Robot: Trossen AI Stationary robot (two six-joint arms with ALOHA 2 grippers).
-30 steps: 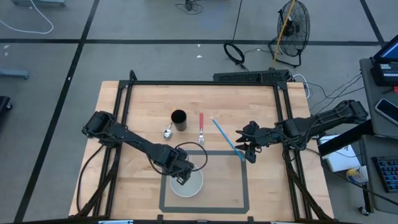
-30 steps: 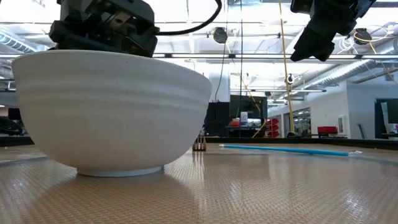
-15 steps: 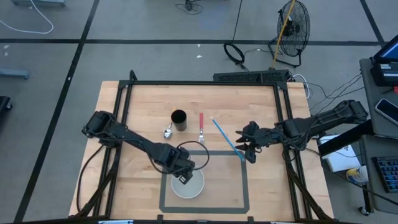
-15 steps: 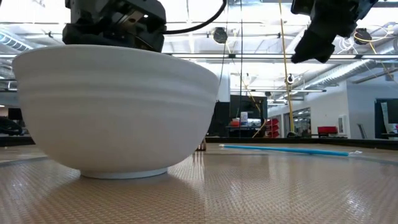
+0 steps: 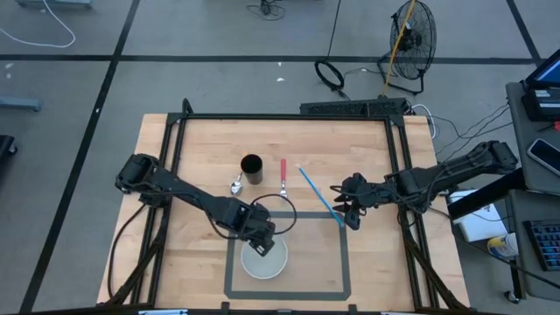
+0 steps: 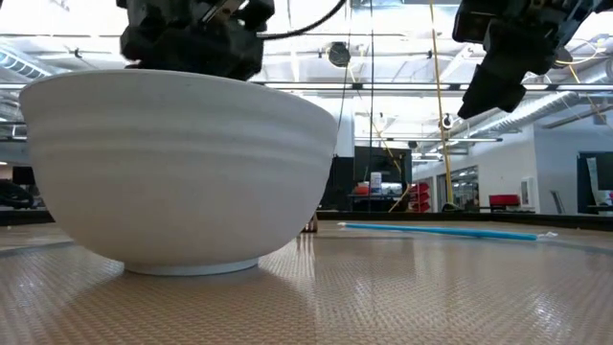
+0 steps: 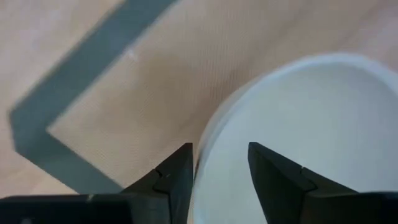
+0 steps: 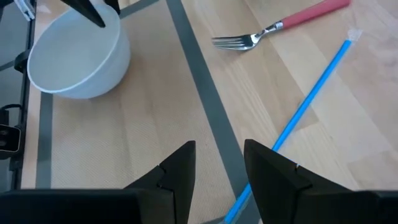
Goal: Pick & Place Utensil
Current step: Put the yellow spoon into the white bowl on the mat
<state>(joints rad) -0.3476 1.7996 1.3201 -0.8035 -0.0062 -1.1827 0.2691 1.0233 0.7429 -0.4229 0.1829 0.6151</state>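
Pale wood covers the bench (image 5: 192, 157), where the left arm reaches in from the left edge and its left hand (image 5: 260, 241) hangs over the far rim of the white bowl (image 5: 265, 261), fingers parted with the rim below the gap and nothing held. Seen from the left wrist, the dark fingers (image 7: 176, 176) straddle the bowl's edge (image 7: 298, 118) beside a corner of the grey tape outline (image 7: 68, 68). The bowl sits inside that taped square (image 5: 341, 254) near the front of the bench; from table height it fills the left of the picture (image 6: 172, 168) with the left hand (image 6: 192, 38) above it. Behind the square, a black cup (image 5: 252, 168) stands upright, with a metal spoon (image 5: 236, 185) just beside it on its left. To the cup's right lies a fork with a red handle (image 5: 283, 179), tines toward the square, and next to it a blue straw (image 5: 317, 194) slants across the tape line. The right hand (image 5: 348, 206) hovers over the straw's near end, fingers apart and empty; its wrist camera shows the fingers (image 8: 180, 171) above the straw (image 8: 305, 109), the fork (image 8: 280, 25) and the bowl (image 8: 78, 53) farther off.
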